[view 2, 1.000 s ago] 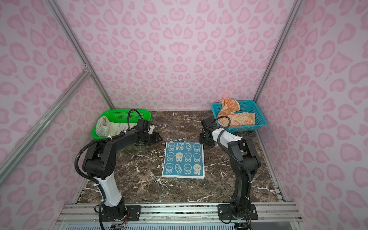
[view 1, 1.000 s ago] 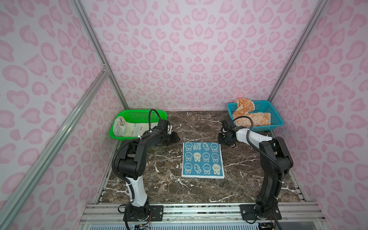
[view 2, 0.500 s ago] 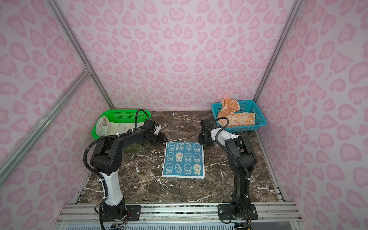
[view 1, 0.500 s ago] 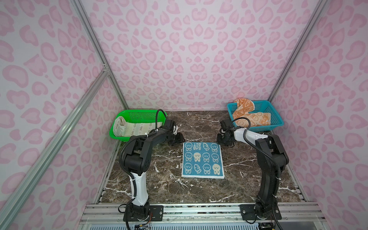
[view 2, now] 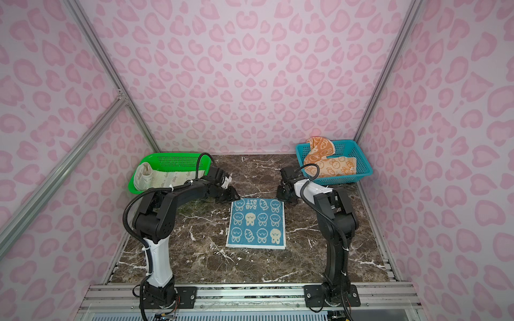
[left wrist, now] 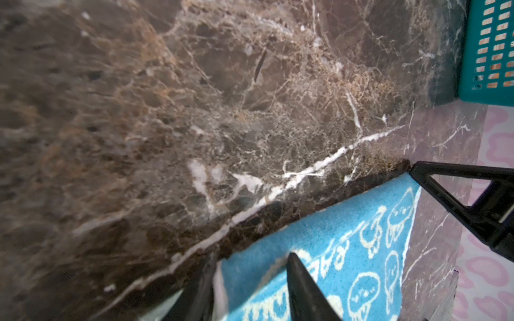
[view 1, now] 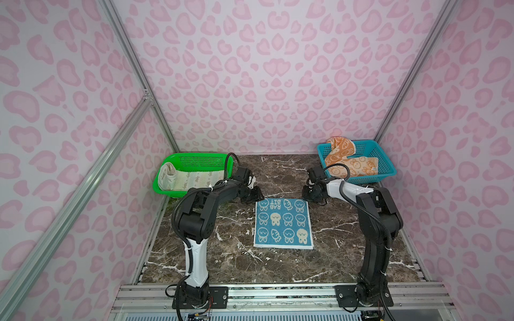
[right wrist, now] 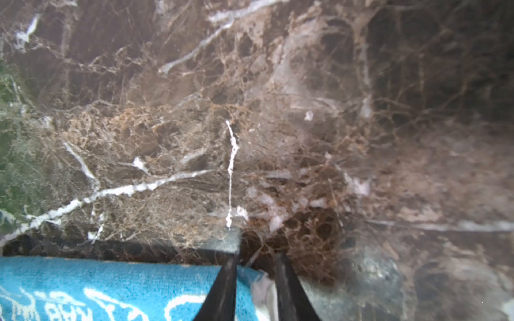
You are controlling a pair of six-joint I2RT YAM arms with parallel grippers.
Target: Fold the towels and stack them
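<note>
The blue towel (view 1: 283, 223) (view 2: 257, 223) lies flat on the marble table with its "RABBIT" edge at the far side. My left gripper (view 1: 257, 198) (view 2: 233, 198) is down at its far left corner. In the left wrist view its open fingers (left wrist: 250, 257) straddle the raised corner of the blue towel (left wrist: 333, 250). My right gripper (view 1: 306, 196) (view 2: 281, 196) is at the far right corner. In the right wrist view it (right wrist: 256, 257) is closing on the hem of the blue towel (right wrist: 83, 278). The white towel (view 1: 189, 179) and the orange towel (view 1: 350, 164) sit in baskets.
A green basket (view 1: 200, 155) stands at the back left and holds the white towel. A blue basket (view 1: 386, 166) (left wrist: 486, 55) at the back right holds the orange one. Pink patterned walls close in three sides. Aluminium rails run along the front edge.
My left gripper has moved right from beside the green basket to the blue towel's far left corner. Both grippers' jaws have narrowed. The right gripper stayed at the far right corner.
</note>
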